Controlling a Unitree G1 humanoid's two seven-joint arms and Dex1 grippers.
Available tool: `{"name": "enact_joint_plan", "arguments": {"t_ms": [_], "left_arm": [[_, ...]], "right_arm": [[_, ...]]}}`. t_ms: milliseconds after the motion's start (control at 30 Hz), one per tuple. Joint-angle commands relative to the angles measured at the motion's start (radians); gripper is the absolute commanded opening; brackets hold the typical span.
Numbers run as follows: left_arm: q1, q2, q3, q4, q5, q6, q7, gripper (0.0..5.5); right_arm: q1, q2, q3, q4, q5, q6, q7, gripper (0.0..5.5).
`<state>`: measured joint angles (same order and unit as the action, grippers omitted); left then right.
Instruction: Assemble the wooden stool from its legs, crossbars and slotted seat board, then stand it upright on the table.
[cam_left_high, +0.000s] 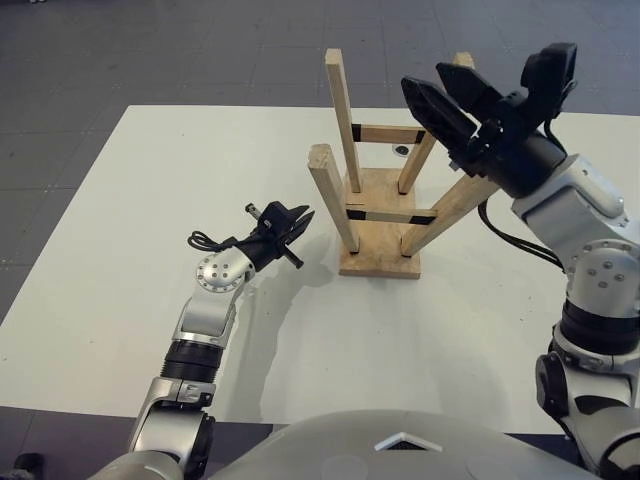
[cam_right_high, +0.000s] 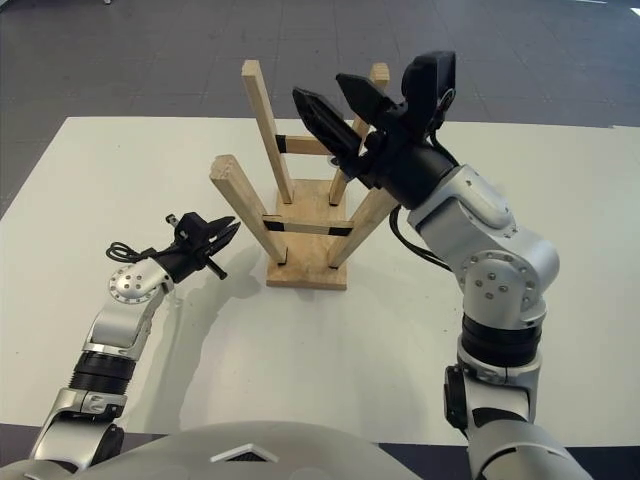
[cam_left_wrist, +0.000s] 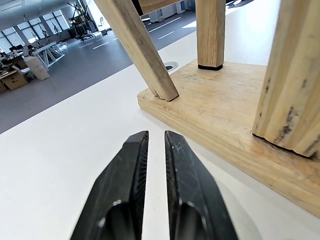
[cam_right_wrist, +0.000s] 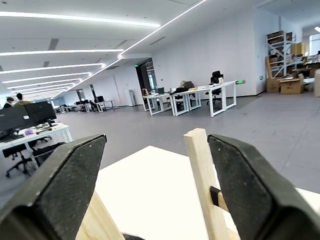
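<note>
1. White surface (cam_left_high: 120, 260) across the whole frame, a bare stretch of it at far left, dark floor (cam_left_high: 200, 50) beyond its far edge
2. Left of centre: left gripper (cam_left_high: 292, 222), low over the surface and pointed right toward the wooden stool (cam_left_high: 378, 192); fingers (cam_left_wrist: 131, 180) drawn almost together with only a thin slit between them, pinching nothing; looped black cable (cam_left_high: 205, 240) at the wrist behind it
3. At centre frame, just right of that gripper and apart from it: the stool upside down, slotted seat board (cam_left_high: 378, 262) flat on the surface, four legs pointing up and splaying outward
4. Near-left leg (cam_left_high: 333, 200) closest to the left gripper, leaning left; far-left leg (cam_left_high: 343, 115) reaching the upper centre of the frame
5. Two crossbars seated between the legs, black-banded at their ends: upper crossbar (cam_left_high: 388, 133) between the far legs, lower crossbar (cam_left_high: 385, 214) between the near legs
6. Small dark round fitting (cam_left_high: 402, 152) on the surface behind the stool, seen between the far legs
7. Near-right leg (cam_left_high: 447, 212) leaning right; far-right leg (cam_left_high: 415, 165) partly hidden behind the right gripper (cam_left_high: 423, 76)
8. Upper right: right gripper raised above the stool's right side, fingers (cam_right_wrist: 55, 185) spread wide; in the wrist view, a leg top (cam_right_wrist: 200, 170) framed between the two fingers, just beside one of them, contact not clear
</note>
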<state>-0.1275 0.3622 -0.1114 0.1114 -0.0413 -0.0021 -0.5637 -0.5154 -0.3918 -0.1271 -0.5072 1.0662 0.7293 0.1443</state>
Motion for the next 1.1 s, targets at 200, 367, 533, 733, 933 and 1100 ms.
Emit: {"name": "enact_joint_plan", "arguments": {"t_ms": [200,367,533,733,933,1100], "left_arm": [[-0.153,-0.01,0.272,-0.174,-0.283,0.2,0.122,0.61],[-0.368,0.013,0.339,-0.507,-0.553,0.585,0.283,0.1],[-0.521,-0.032,0.348,-0.58,-0.831,0.863,0.408,0.1],[-0.548,-0.024,0.313,-0.494,-0.998,1.076,0.436,0.1],[-0.68,-0.062,0.35,-0.45,-1.038,1.016,0.447,0.1],[-0.744,-0.077,0.367,-0.416,-1.058,0.947,0.433,0.1]], "right_arm": [[-0.1,-0.133,-0.202,0.035,0.03,-0.011,-0.172,3.75],[0.253,-0.162,-0.179,0.052,-0.199,-0.077,-0.074,3.31],[0.435,-0.155,-0.046,0.087,-0.428,-0.163,0.022,2.73],[0.461,-0.102,0.038,0.122,-0.544,-0.182,0.049,2.73],[0.469,-0.063,0.061,0.156,-0.6,-0.186,0.08,2.73],[0.474,-0.045,0.063,0.158,-0.625,-0.182,0.101,2.73]]}}
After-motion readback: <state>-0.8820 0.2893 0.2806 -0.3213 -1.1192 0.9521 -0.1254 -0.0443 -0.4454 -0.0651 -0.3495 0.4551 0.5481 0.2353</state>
